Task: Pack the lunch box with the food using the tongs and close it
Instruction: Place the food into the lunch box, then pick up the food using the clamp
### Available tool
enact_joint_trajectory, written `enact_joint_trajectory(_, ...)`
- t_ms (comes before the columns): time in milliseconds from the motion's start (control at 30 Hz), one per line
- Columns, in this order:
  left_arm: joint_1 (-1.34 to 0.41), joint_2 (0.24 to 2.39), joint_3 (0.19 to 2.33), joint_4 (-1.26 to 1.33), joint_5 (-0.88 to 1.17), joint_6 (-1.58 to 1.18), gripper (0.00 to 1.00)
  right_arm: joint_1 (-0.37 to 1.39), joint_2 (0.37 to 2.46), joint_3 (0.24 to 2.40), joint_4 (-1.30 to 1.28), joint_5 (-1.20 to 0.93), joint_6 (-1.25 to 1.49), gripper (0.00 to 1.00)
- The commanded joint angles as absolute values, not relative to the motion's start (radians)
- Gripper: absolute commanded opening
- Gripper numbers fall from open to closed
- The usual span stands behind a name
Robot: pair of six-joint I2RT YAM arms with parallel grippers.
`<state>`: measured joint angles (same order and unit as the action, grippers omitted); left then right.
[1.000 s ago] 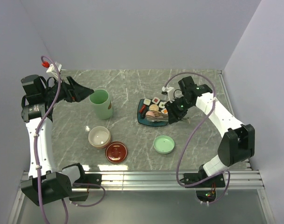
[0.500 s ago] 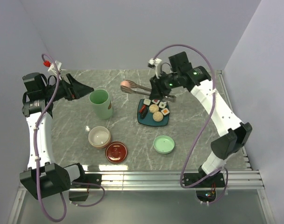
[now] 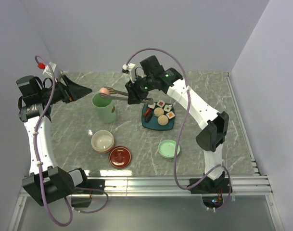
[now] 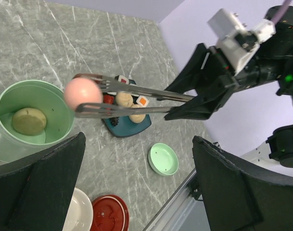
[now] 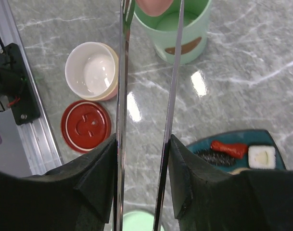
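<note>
Pink ball [image 4: 82,92] is pinched btwn the tips of the tongs [image 4: 136,98]. It's up in the air right at the mouth of the mint-green pot [image 3: 104,109], over the rim and not inside. Pot stands upright on the table [image 3: 69,139], lid off, w/ one beige ball [image 4: 29,121] lying on its bottom.

Tongs run roughly level from the pink ball back to the R fingers [image 5: 95,178]. Those squeeze the two thin arms from outside, one finger per arm, part-way closed on them, w/ a narrow gap btwn the arms. R arm reaches in over the far side of the plate toward the pot.

Dark teal plate [image 3: 147,124] sits on the table to the R of the pot, apart from it. On it are sushi squares [image 3: 171,115] w/ red and orange tops, two more beige balls [image 3: 159,111], and a red-and-dark piece [image 5: 223,151] at the plate's L edge.

Flat mint lid [image 3: 169,148] lies on the table on the near side of the plate, close to it but apart, and well apart from the pot. Cream bowl [image 3: 102,141] stands on the near side of the pot, open side up. Dark-red lid [image 3: 120,156] lies flat just beside the bowl, on its R and a bit nearer the arm bases; can't tell if they touch.

L fingers [image 4: 40,192] are spread as wide as they go and hold nothing. They hang above the table close to the pot's L side, pointing toward it.
</note>
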<state>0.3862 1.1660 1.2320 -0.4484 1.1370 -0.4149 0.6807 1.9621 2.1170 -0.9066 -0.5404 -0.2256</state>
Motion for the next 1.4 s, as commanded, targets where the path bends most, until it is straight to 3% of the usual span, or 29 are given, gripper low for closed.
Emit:
enact_joint_trajectory(0, 0.399, 1.144, 1.247, -0.417, 1.187, -0.419, 0.99, 0.709, 1.982, 2.189, -0.838, -0.525, -0.196, 0.50)
enact_joint_trajectory(200, 0.405, 1.134, 1.256, -0.455, 1.184, -0.377, 0.99, 0.739, 2.037, 2.230, -0.828, -0.488, -0.189, 0.67)
enact_joint_trajectory(467, 0.408, 1.109, 1.253, -0.448, 1.187, -0.365, 0.99, 0.742, 1.962, 2.244, -0.857, -0.433, -0.190, 0.71)
enact_joint_trajectory(800, 0.408, 1.117, 1.275, -0.538, 1.149, -0.265, 0.99, 0.626, 1.651, 1.863, -0.956, -0.402, -0.298, 0.68)
enact_joint_trajectory(1067, 0.410, 1.098, 1.253, -0.514, 1.149, -0.261, 0.99, 0.390, 1.383, 1.456, -0.973, -0.382, -0.336, 0.65)
enact_joint_trajectory(1367, 0.408, 1.091, 1.244, -0.508, 1.155, -0.262, 0.99, 0.322, 1.261, 1.220, -0.943, -0.290, -0.394, 0.64)
